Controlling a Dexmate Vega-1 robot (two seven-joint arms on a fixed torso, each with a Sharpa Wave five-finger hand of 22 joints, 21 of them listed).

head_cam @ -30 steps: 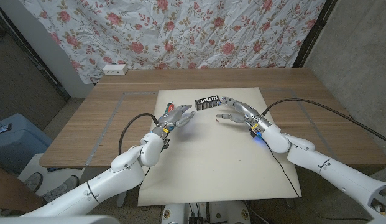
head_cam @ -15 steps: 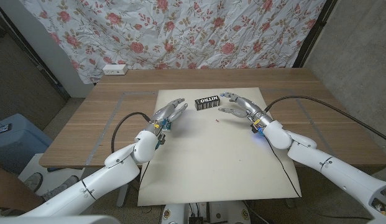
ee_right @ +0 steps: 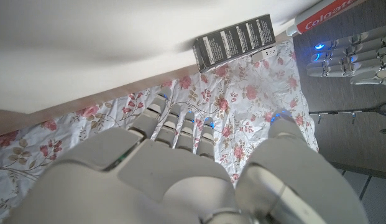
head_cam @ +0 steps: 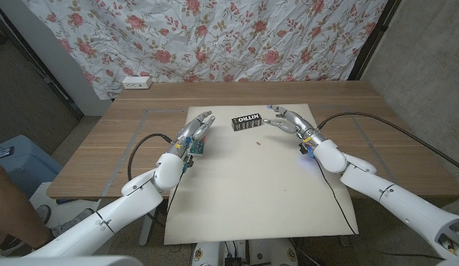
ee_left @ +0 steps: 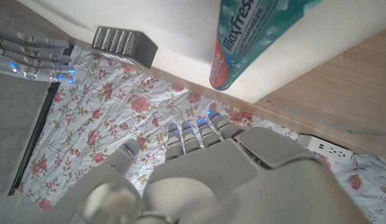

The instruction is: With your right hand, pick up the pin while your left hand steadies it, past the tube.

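Red pin (head_cam: 257, 143) lies on the white mat (head_cam: 251, 199), mid-table, near side of the black box (head_cam: 247, 120), untouched. Since 1 s ago only the left hand has pulled back from it: left hand (head_cam: 194, 133) went left to the toothpaste tube (head_cam: 197, 147) at the mat's left edge, right hand (head_cam: 287, 120) barely moved, just right of the box. Both w/ fingers spread, holding nothing. Judgement: pick not started, left hand already beside the tube. Wooden table (head_cam: 126, 140); floral curtain (head_cam: 236, 37) behind, power strip (head_cam: 136, 83) at far-left corner.
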